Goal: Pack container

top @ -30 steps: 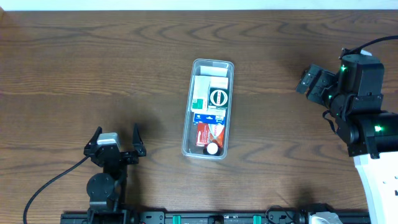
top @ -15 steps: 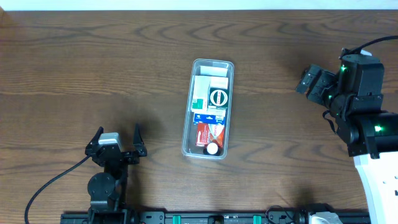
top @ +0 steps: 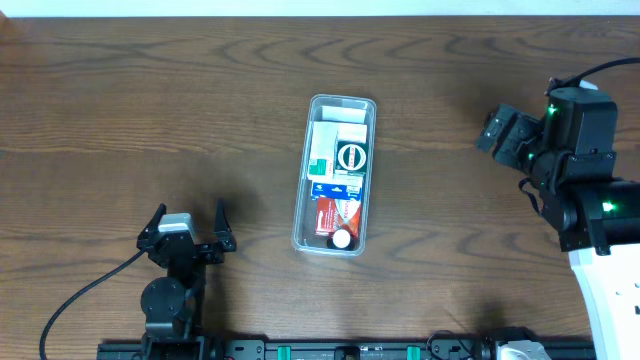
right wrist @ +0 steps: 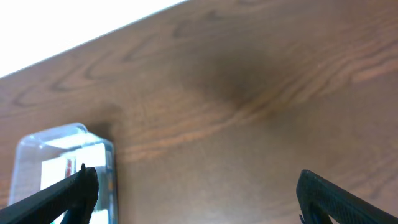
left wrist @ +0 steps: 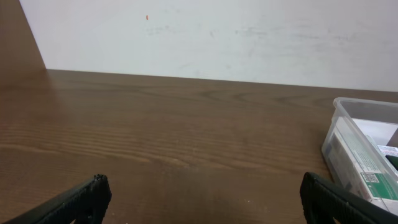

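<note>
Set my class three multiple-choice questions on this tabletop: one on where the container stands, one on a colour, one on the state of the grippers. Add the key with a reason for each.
1. Where does the container stand?
A. In the middle of the table
B. At the left edge
C. Lifted in the air

2. What colour is the box with the white ring inside it?
A. Yellow
B. Dark green
C. Purple

3. How are the left gripper and right gripper?
A. Both shut on boxes
B. One shut on the rim
C. Both open, holding nothing

Key:
1 A: the overhead view shows it resting mid-table.
2 B: its top is dark green around the ring.
3 C: each wrist view shows the jaws wide apart with only bare wood between them.
</note>
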